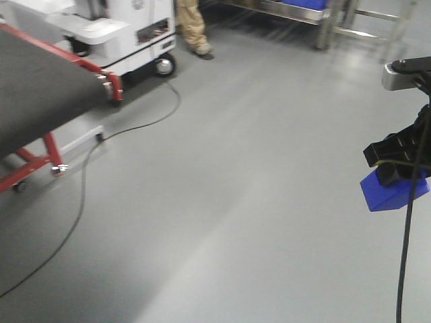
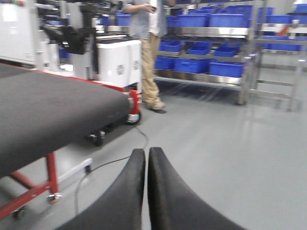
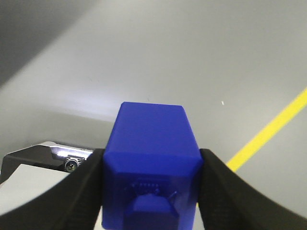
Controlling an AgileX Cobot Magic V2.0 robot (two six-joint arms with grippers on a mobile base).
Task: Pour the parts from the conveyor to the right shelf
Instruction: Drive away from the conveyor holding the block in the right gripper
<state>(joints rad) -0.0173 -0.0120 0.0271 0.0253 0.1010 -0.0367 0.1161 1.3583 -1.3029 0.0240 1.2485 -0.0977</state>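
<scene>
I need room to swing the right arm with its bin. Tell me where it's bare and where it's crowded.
The grey floor between the conveyor and the right gripper holding the blue bin is bare, apart from a black cable near the conveyor. It is crowded toward the white cart, the person and the shelf of blue bins.

Blue plastic bin (image 3: 149, 163): small, solid-walled, seen bottom-side toward the right wrist camera, clamped between the right tool's (image 3: 149, 191) black fingers (image 3: 225, 191) on both side walls. In the front view it hangs tilted (image 1: 392, 192) at the right edge, off the floor. Conveyor (image 1: 40, 91): dark belt on red frame, far left, well apart from the bin. Shelf rack (image 2: 216, 52) stocked with blue bins in the background.
</scene>
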